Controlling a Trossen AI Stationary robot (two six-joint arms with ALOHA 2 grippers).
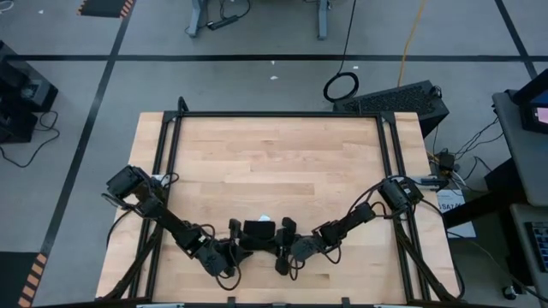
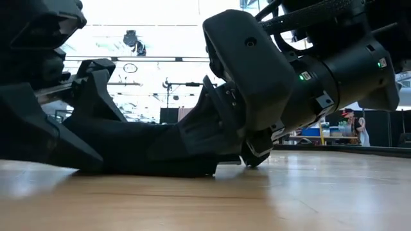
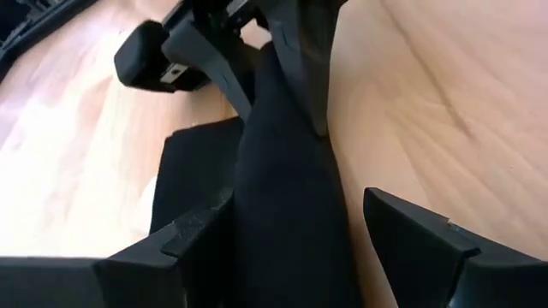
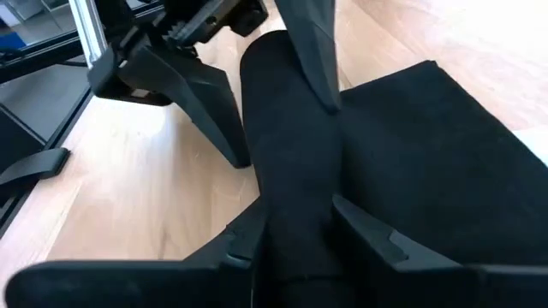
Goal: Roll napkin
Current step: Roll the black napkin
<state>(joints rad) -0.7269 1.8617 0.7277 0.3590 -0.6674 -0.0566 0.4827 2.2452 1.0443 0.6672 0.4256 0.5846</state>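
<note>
Rolling step is in hand: the napkin [image 4: 377,162] is lying at the near edge of the worktop [image 1: 274,154], midway between my two arms, and part of it is already gathered into a thick roll running from one claw to the other. The rest of the cloth is lying flat on the wood beside the roll, so I am judging the task as partly done, not finished.

My right claw [image 4: 300,227] is sitting at one end of the roll with its fingers [image 4: 368,224] narrowed onto it; the roll is passing between them and they are pressing its sides, so I am reading this as a grip on the napkin. My left claw [image 3: 291,222] is at the other end, jaws standing wide. The roll is running between its fingers [image 3: 419,239], touching or nearly touching one of them, while the other is standing clear with bare wood showing in the gap. I am not counting that as a grip.

In the low view both claws are down at worktop level with the dark cloth bunched between them.

Next move, as I am judging it: close the left claw on its end so both ends are pinned evenly, then turn the roll over onto the flat part. Risk: uneven grip letting one end unwind.
</note>
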